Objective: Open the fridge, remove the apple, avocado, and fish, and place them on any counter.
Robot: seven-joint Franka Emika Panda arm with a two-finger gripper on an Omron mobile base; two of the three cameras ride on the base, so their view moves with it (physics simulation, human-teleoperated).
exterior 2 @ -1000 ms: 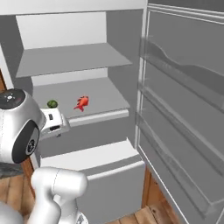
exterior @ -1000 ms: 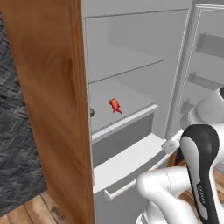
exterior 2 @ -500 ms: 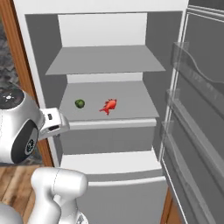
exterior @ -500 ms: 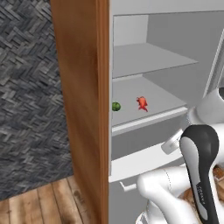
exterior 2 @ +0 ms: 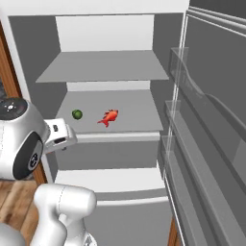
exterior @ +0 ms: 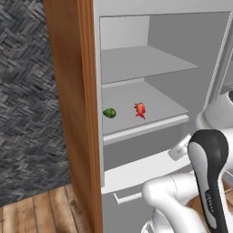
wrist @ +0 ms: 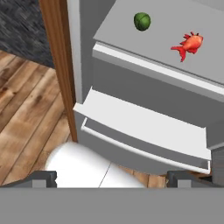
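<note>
The fridge (exterior 2: 105, 33) stands open, its grey shelves facing me. On its middle shelf lie the dark green avocado (exterior 2: 77, 114) and, just to its right, the red-orange fish (exterior 2: 109, 117). Both also show in the left base view, avocado (exterior: 109, 113) and fish (exterior: 140, 109), and at the top of the hand view, avocado (wrist: 141, 21) and fish (wrist: 189, 45). My gripper (wrist: 114, 178) is open with nothing between its fingertips (wrist: 43, 177). It sits in front of the fridge, above the level of the shelf. The apple and the counter are out of view.
An orange-brown wood panel (exterior: 68, 113) flanks the fridge on the left. The open door (exterior 2: 211, 144) with its clear racks stands at the right. A closed grey drawer (wrist: 140, 131) sits under the shelf. Wooden floor (wrist: 26, 109) lies below, a dark woven wall (exterior: 27, 91) at left.
The base has moved, so the whole scene has shifted; the fridge interior now sits more central and the avocado has come out from behind the wood panel. The food has not moved.
</note>
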